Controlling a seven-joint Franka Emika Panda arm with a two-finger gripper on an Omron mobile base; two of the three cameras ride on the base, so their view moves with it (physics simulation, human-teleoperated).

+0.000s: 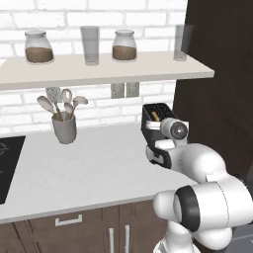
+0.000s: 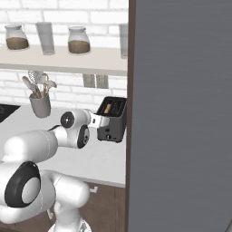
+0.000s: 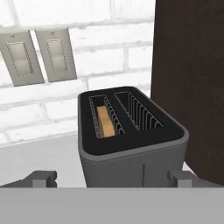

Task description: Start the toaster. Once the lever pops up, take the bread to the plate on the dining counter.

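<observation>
**Toaster loaded, gripper open at its front**

The toaster (image 3: 131, 135) stands on the white worktop (image 1: 89, 168), against the brick wall and just beside the dark cabinet panel (image 3: 192, 78) on its right. The bread (image 3: 106, 121) sits upright and low in the toaster's left slot, seen from the hand; the right slot beside it holds nothing visible. The gripper (image 3: 113, 178) is at the toaster's front face, jaws spread wide, one fingertip showing on each side of the toaster's body, gripping nothing. Whether the fingertips touch the toaster cannot be told. Two wall outlet plates (image 3: 37, 54) are mounted behind and left of the toaster. A grey utensil cup (image 1: 64, 127) stands well left of the toaster.
</observation>
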